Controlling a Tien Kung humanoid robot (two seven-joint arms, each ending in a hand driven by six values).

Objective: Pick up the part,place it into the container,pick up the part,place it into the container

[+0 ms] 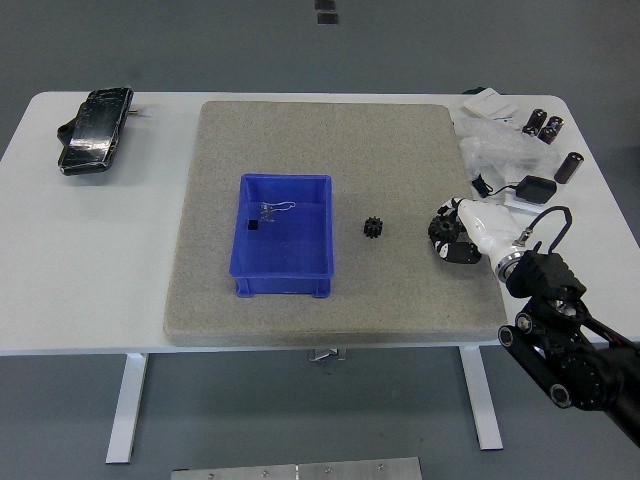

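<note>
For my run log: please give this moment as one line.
right hand: right of gear, apart, holds nothing | gear: on mat | blue bin: holds clip

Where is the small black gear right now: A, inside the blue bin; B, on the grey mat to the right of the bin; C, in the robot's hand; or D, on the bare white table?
B: the black gear lies on the grey mat, right of the blue bin and apart from the right hand.
</note>
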